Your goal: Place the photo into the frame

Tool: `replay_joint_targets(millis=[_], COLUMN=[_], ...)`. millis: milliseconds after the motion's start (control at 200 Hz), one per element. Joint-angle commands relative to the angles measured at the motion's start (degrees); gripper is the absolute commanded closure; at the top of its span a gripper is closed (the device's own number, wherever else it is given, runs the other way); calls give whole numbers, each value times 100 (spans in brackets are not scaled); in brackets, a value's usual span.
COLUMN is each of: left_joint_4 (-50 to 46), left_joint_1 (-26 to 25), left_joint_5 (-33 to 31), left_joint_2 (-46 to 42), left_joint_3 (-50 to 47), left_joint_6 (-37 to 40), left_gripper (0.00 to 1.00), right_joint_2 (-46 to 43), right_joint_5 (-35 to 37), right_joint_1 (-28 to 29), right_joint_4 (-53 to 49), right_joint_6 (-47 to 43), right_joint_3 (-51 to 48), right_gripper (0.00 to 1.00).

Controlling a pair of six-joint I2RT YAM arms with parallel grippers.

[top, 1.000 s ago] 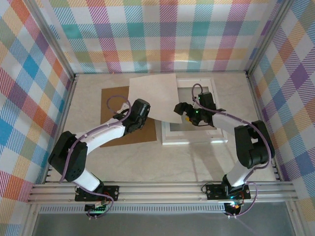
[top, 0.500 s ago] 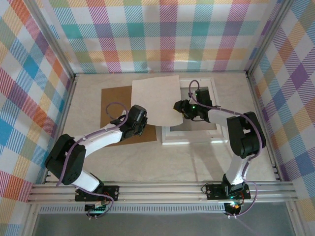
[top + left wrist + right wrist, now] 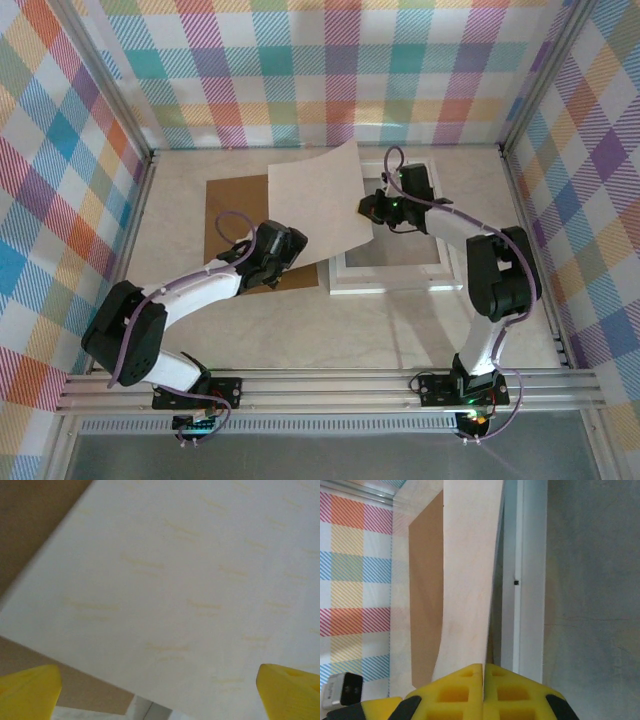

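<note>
**R fingers clamp photo edge, L fingers wide open**

Top view, near to far:
- Alu rail (image 3: 330, 385) along the bottom edge carries both arm bases. Pale worktop (image 3: 400, 330) beyond it.
- L arm (image 3: 190, 290) reaches up-right from lower left, wrist ending at the photo's lower-left edge.
- Left fingers (image 3: 30, 692) are spread wide. On the L wrist cam the yellow tips sit in the two bottom corners with the sheet's pale side ahead of them, and nothing is gripped. Brown board shows at upper left and lower left of that view.
- Photo (image 3: 315, 205) sits centre, slightly left, rotated, with the pale cream side to the cam and one corner pointing toward the upper right. It overlaps the right part of the backing board (image 3: 232, 215) and the frame's left border.
- Frame (image 3: 385, 282) lies flat on the worktop, centre-right, with a white border and a grey inner area.
- R arm (image 3: 495, 290) rises from lower right and bends back left.
- Right fingers (image 3: 455, 692) are closed on the photo's right edge. On the R wrist cam the yellow pads meet at bottom centre with the sheet pinched between them. The sheet bows away toward the top of that view, with the frame's white border just right of it and the brown board left of it.
- Plaid wall (image 3: 330, 70) runs across the top.
</note>
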Motion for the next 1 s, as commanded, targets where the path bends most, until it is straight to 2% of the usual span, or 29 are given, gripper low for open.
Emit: replay_joint_targets(millis=[0, 185, 290, 440, 605, 735, 995], left_joint_4=[-587, -577, -632, -709, -835, -831, -772], left_joint_1=[167, 1012, 1239, 1273, 1281, 1281, 1281], left_joint_5=[-142, 257, 225, 275, 668, 772, 863], left_joint_2=[-359, -485, -435, -190, 130, 194, 199], left_joint_3=[121, 24, 246, 786, 1142, 1111, 991], left_joint_6=[924, 1727, 2212, 2755, 3138, 3158, 3129], left_gripper=[0, 0, 0, 0, 0, 0, 0], right_joint_2=[-407, -758, -847, -781, -1010, -1097, -1264], right_joint_5=[-58, 3, -56, 613, 1093, 1471, 1752], right_joint_1=[-228, -700, -913, -992, -1175, -1338, -1474], right_joint_4=[-1027, -1887, -2493, -3273, -3266, -3332, -3227], right_joint_6=[-862, -1518, -2128, -2722, -2856, -2849, -2740], right_joint_3=[305, 258, 373, 700, 617, 592, 268], right_gripper=[100, 100, 100, 100, 100, 100, 100])
